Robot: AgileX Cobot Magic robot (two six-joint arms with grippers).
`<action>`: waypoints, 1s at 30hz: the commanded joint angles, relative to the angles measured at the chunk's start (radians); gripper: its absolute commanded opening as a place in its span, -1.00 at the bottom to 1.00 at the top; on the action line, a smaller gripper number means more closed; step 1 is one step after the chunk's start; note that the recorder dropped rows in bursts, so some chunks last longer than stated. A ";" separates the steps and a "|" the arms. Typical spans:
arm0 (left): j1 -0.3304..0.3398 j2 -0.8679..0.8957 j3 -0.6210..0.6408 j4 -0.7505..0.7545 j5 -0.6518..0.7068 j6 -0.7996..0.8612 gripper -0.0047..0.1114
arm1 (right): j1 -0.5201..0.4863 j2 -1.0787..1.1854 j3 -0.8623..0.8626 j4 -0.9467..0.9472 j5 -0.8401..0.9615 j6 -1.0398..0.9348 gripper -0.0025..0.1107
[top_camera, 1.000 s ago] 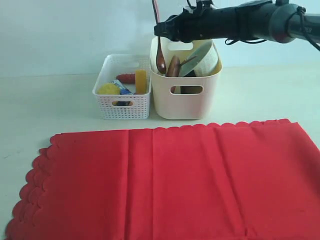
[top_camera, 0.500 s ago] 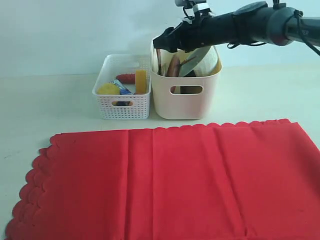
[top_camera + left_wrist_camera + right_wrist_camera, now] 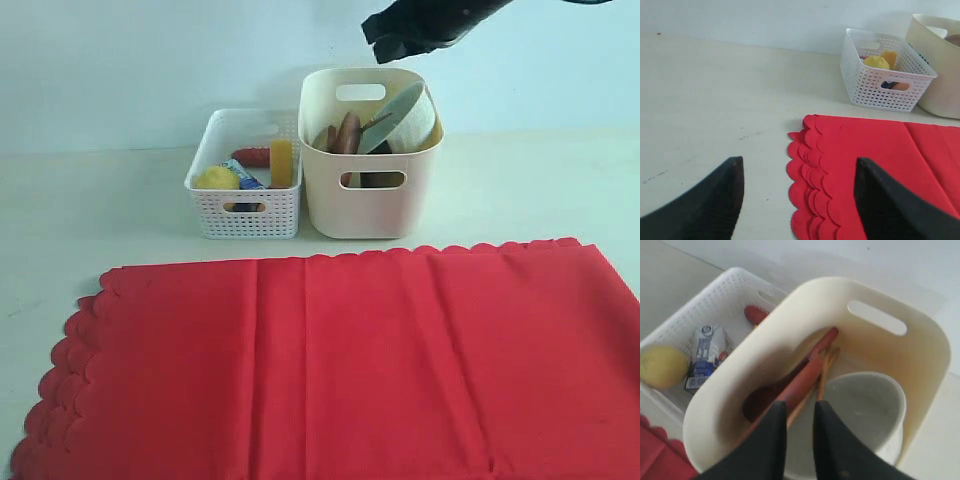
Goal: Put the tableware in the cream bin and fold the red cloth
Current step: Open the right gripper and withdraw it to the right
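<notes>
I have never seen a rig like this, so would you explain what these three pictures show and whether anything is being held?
This is a robot with two arms, each ending in a two-fingered gripper. One camera faces the table; one sits on each wrist. On the table lie a red cloth, a white basket of food and a cream bin holding a bowl, a wooden spoon and other tableware. The left gripper is open over the cloth's scalloped edge. The right gripper hangs above the bin, jaws a narrow gap apart. Neither holds anything.
</notes>
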 commanded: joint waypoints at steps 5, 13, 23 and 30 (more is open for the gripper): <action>0.003 -0.005 0.002 -0.007 -0.006 -0.006 0.14 | -0.005 -0.125 0.029 -0.112 0.173 0.090 -0.96; 0.003 -0.005 0.002 -0.007 -0.006 -0.006 0.14 | -0.005 -0.362 0.364 -0.113 0.032 0.079 -0.96; 0.003 -0.005 0.002 -0.007 -0.006 -0.006 0.14 | -0.005 -0.769 0.777 -0.172 -0.077 0.085 -0.96; 0.003 -0.005 0.002 -0.007 -0.006 -0.006 0.14 | -0.005 -1.098 1.016 -0.172 -0.190 0.090 -0.96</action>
